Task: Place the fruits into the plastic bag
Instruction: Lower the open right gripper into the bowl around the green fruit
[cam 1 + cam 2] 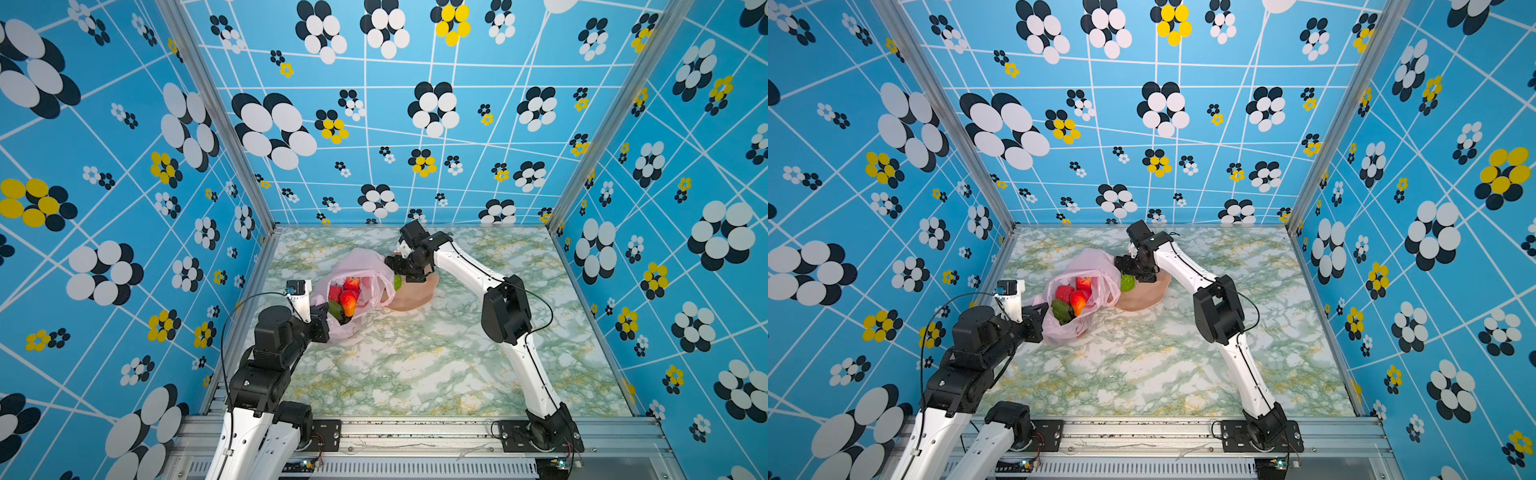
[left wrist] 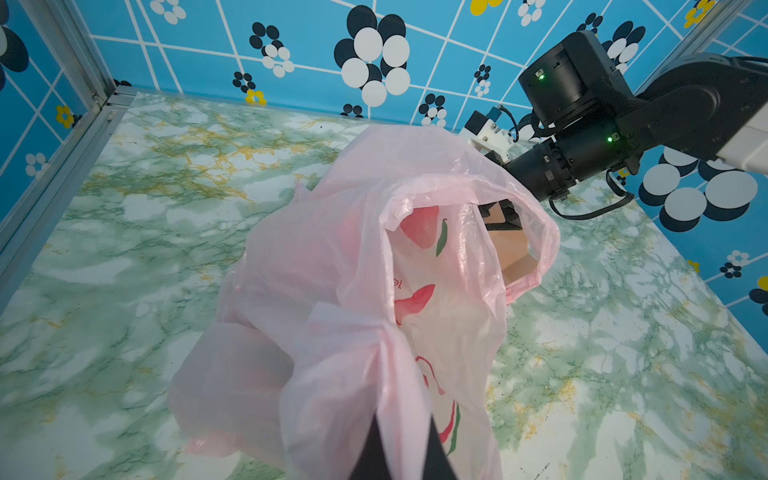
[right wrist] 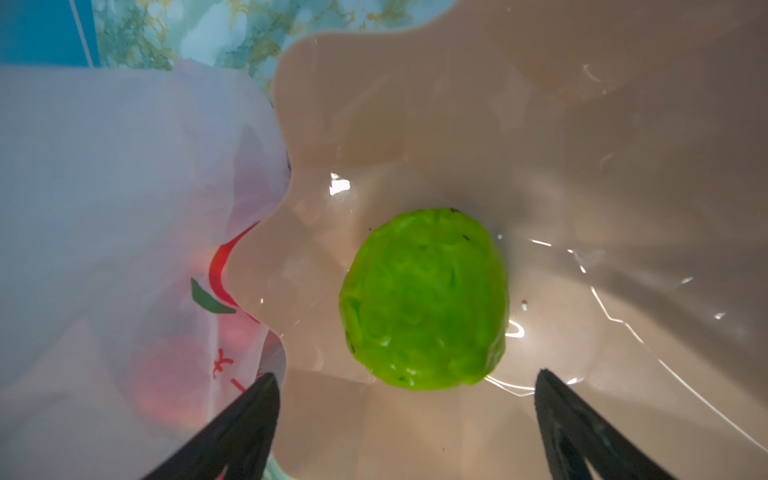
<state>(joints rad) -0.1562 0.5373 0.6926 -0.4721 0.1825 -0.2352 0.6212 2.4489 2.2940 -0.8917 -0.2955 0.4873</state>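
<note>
On the left, the left hand [image 1: 1034, 319] is closed on the near edge of the plastic bag [image 1: 1088, 259], pinching the thin pink film between its jaws and holding the mouth up. The bag lies on the marbled surface [image 1: 415, 365], its opening facing upward in both top views. Inside it sit a bumpy red fruit [image 1: 352, 284], another red fruit [image 1: 335, 293] and a mango-like fruit [image 1: 349, 302], packed close together. Just right of the bag, touching its far side, stands the peach-pink bowl [image 1: 415, 301]. A bumpy green fruit [image 3: 424, 299] rests alone on the bowl's floor, near the side that meets the bag. The right hand [image 3: 406, 374] hangs over the bowl with its jaws spread wide, one on each side of the green fruit, gripping nothing.
</note>
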